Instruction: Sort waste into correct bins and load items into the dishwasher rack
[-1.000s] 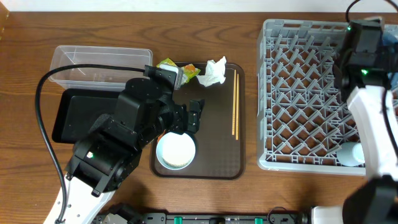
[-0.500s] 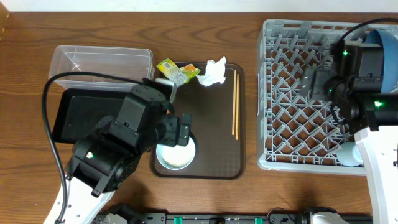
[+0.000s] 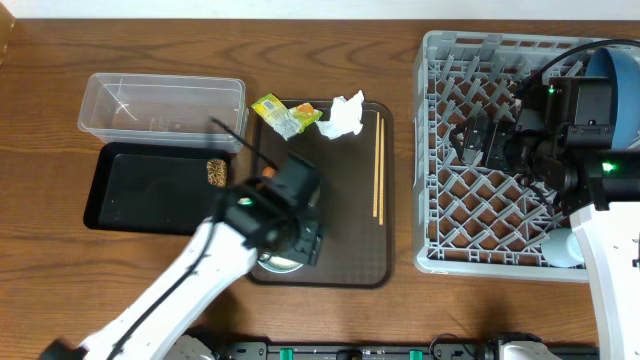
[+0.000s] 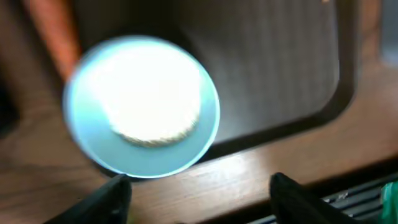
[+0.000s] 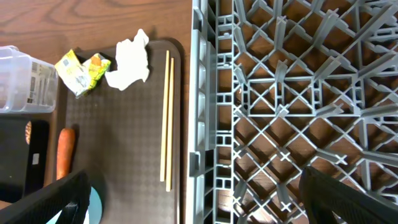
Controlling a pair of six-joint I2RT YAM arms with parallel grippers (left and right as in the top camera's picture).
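We see the crumpled white tissue (image 3: pixel 344 115) and yellow-green wrapper (image 3: pixel 283 113) at the far edge of the brown tray (image 3: pixel 345 215), the chopsticks (image 3: pixel 378 165) along its right edge, the white bowl (image 4: pixel 143 115) in its near-left corner, and the dark-blue plate (image 3: pixel 612 95) in the far-right corner of the rack (image 3: pixel 425 150).

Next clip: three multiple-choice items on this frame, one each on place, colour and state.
1. The chopsticks lie: A in the rack; B on the brown tray; C in the tub.
2. The tissue is: A white; B blue; C black.
3. The right end effector is: A open; B shut on the tissue; C shut on the chopsticks.
B: they lie on its right side. A: white in both views. A: fingers wide apart, nothing between.
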